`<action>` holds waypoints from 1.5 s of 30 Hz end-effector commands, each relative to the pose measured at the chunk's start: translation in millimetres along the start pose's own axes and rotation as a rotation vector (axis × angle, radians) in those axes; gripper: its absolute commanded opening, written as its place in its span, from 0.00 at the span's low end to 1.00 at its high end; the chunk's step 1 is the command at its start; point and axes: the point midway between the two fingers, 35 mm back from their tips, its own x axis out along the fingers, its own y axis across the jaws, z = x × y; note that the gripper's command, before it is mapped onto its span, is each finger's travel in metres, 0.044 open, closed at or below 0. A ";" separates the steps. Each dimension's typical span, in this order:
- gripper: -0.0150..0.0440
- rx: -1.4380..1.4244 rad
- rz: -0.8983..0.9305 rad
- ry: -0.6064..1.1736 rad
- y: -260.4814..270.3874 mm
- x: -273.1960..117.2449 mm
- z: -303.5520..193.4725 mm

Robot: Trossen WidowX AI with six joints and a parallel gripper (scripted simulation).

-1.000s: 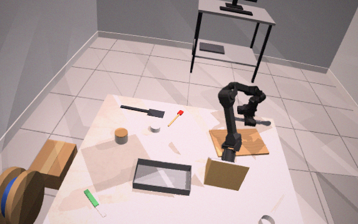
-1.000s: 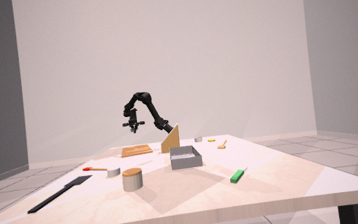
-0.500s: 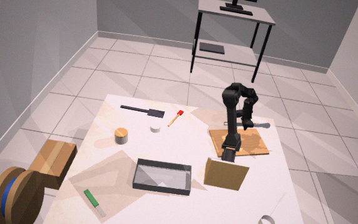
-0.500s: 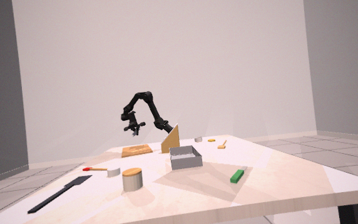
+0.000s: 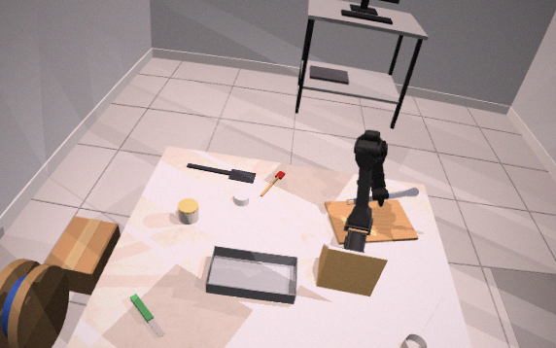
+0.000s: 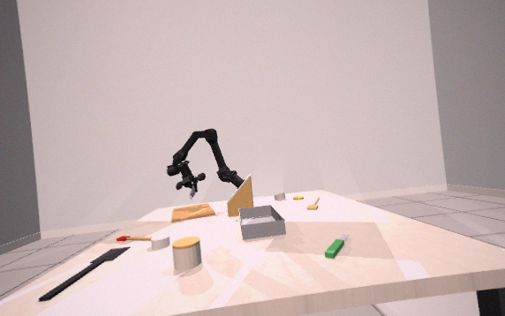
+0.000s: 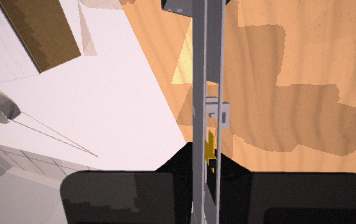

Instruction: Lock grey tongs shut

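My gripper [image 5: 380, 200] [image 6: 192, 188] [image 7: 196, 148] is shut on the grey tongs [image 5: 404, 195] [image 6: 192, 193] [image 7: 198, 75]. The tongs are held in the air over the back part of the wooden board [image 5: 403, 227] [image 7: 260, 60], which also shows in the exterior view [image 6: 180, 215]. In the wrist view their two arms run almost parallel with a narrow gap, and a small grey bracket sits beside them. In the top view they lie roughly sideways, a rounded end at right. Whether the lock is engaged cannot be told. The roasting tin [image 5: 253, 293] [image 6: 265, 230] stands apart, without the tongs.
A tan upright panel [image 5: 351, 272] [image 6: 243, 199] [image 7: 45, 35] stands between board and tin, close to the board. A yellow-lidded can [image 5: 189, 212] [image 6: 186, 255], a white round pot [image 5: 241, 199], a black spatula [image 5: 242, 176], a red-headed brush [image 5: 280, 175] and a green-handled tool [image 5: 141, 307] lie farther away.
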 end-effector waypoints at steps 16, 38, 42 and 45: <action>0.00 0.045 -0.065 0.340 -5.7 -6.5 3.2; 0.00 0.105 -0.271 0.577 -18.3 -30.8 11.1; 0.00 0.105 -0.271 0.577 -18.3 -30.8 11.1; 0.00 0.105 -0.271 0.577 -18.3 -30.8 11.1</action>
